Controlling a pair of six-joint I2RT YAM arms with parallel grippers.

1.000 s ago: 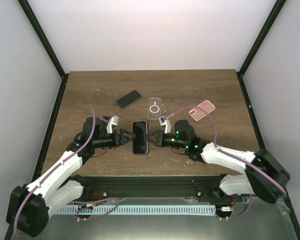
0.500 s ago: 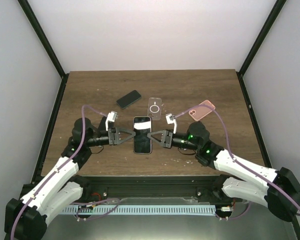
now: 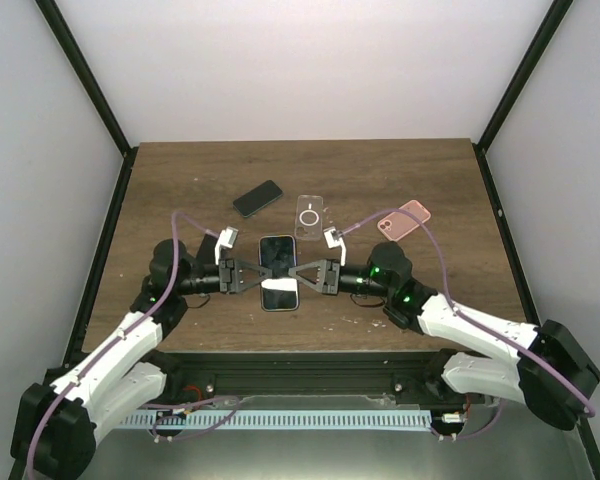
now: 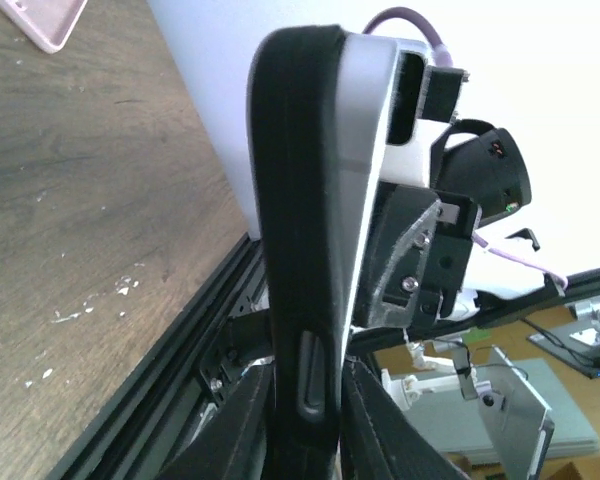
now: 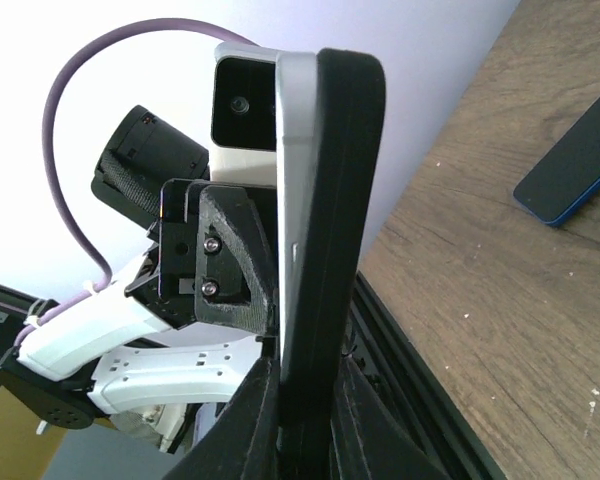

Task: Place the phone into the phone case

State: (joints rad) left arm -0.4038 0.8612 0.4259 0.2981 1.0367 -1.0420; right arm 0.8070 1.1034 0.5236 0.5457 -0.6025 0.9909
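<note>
A phone (image 3: 278, 258) with a silver frame (image 4: 365, 170) sits in a black phone case (image 4: 295, 200) and is held off the table between both arms. My left gripper (image 3: 257, 277) is shut on its left edge. In the left wrist view the fingers (image 4: 242, 425) clamp the case (image 4: 310, 300) at a side button. My right gripper (image 3: 298, 277) is shut on the opposite edge. In the right wrist view the phone and case (image 5: 345, 180) stand on edge between that gripper's (image 5: 305, 400) jaws.
A dark phone (image 3: 257, 198) with a blue edge (image 5: 570, 165) lies at the back left of the wooden table (image 3: 180, 180). A clear case (image 3: 310, 215) lies behind the grippers, and a pink case (image 3: 404, 220) to the right. The black frame rail (image 3: 300, 362) runs along the near edge.
My left gripper has closed on the phone's left edge. Both arms shifted, and the phone now sits tilted between the two grippers, its lower part catching light.
</note>
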